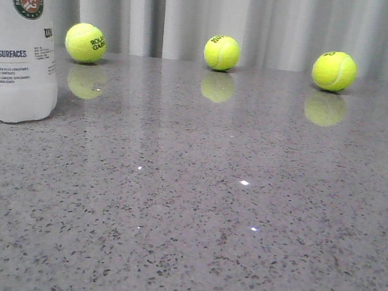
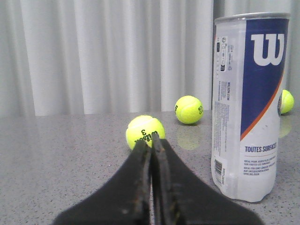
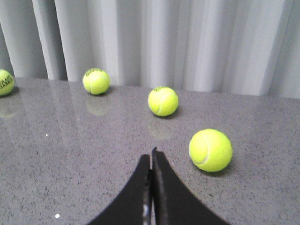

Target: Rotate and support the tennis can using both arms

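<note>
The tennis can (image 1: 18, 46) stands upright at the far left of the grey table in the front view, its top cut off by the frame. In the left wrist view the tennis can (image 2: 247, 105) shows its navy panel with the white W, orange stripe and silver rim. My left gripper (image 2: 152, 143) is shut and empty, well above the table and beside the can without touching it. My right gripper (image 3: 151, 157) is also shut and empty, over bare table away from the can. Neither arm appears in the front view.
Three yellow-green tennis balls (image 1: 86, 42) (image 1: 221, 52) (image 1: 334, 71) lie along the back by the white curtain. One ball (image 2: 145, 131) sits just past my left fingertips, another ball (image 3: 210, 150) close to my right fingertips. The speckled table (image 1: 193, 221) spreads across the front.
</note>
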You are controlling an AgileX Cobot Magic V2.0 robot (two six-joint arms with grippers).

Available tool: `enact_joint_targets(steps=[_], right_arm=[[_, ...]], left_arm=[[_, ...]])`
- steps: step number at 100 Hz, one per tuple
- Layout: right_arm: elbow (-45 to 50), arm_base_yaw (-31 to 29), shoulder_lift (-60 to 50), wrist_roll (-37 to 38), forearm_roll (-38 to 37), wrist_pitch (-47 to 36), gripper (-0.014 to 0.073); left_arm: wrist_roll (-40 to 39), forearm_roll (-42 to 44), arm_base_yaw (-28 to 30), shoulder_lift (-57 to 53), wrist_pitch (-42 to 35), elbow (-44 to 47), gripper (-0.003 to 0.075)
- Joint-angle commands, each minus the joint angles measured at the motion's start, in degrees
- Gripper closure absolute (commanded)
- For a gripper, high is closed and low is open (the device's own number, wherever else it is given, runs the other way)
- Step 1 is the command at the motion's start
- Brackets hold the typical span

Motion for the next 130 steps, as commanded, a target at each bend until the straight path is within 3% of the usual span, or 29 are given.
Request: enact_joint_targets(steps=[1,12,49,82,130], right_arm=[[1.62,-0.83,-1.25,-0.18,1.69,-9.45,0.0664],[6.35,-2.77,-5.07,-0.18,4.07,-13.36,0.0664],[17.03,-6.0,-19.45,-0.18,5.06,-13.36,0.0664],[24.02,-6.06,-19.28,-0.18,5.06,-21.02,0.0664],[23.9,-6.06,-19.28,-0.18,5.06,-20.28,0.0664]], left_arm=[[-0.56,-0.1,-0.14,-2.04,-4.99,2.72,0.0741],[-0.56,-0.1,-0.14,-2.04,-4.99,2.72,0.0741],[-0.56,-0.1,-0.14,-2.04,-4.99,2.72,0.0741],[-0.56,-0.1,-0.14,-2.04,-5.03,2.72,0.0741],[-0.56,-0.1,-0.14,-2.04,-5.12,2.72,0.0741]])
